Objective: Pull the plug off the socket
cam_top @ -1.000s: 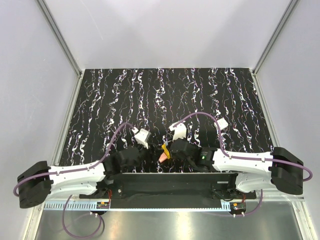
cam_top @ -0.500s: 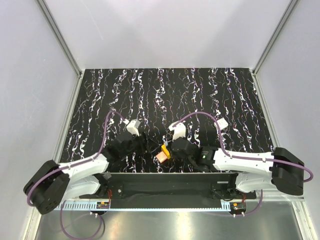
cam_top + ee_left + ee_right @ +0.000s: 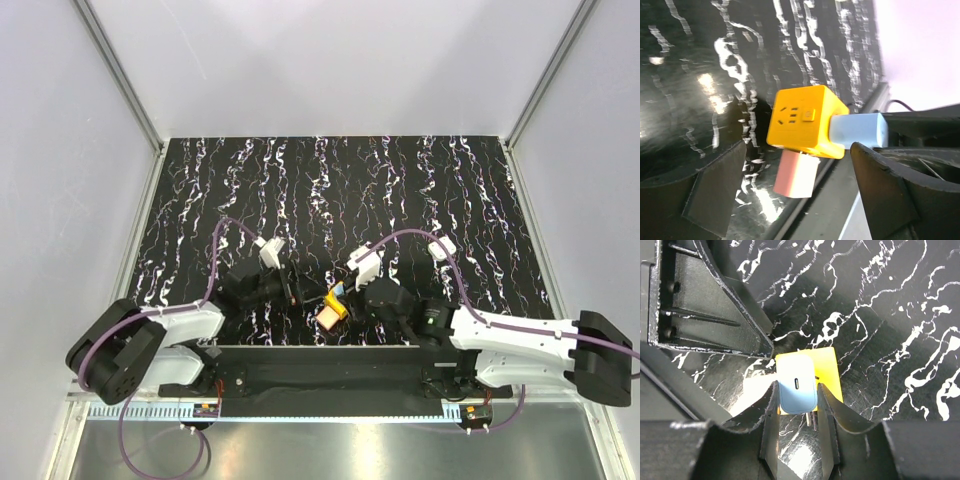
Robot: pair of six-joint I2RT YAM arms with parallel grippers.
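The right gripper (image 3: 796,387) clamps the pale-blue plug (image 3: 796,396) at lower centre, over the yellow socket (image 3: 827,371). The left gripper (image 3: 797,150) stands wide open, with the socket between its jaws, untouched.

Black white-veined tabletop (image 3: 420,180); pale walls (image 3: 330,60) around; aluminium corner posts (image 3: 120,75).

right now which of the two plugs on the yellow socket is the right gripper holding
The pale-blue plug, pinched by the right gripper; the pink plug sticks out untouched.
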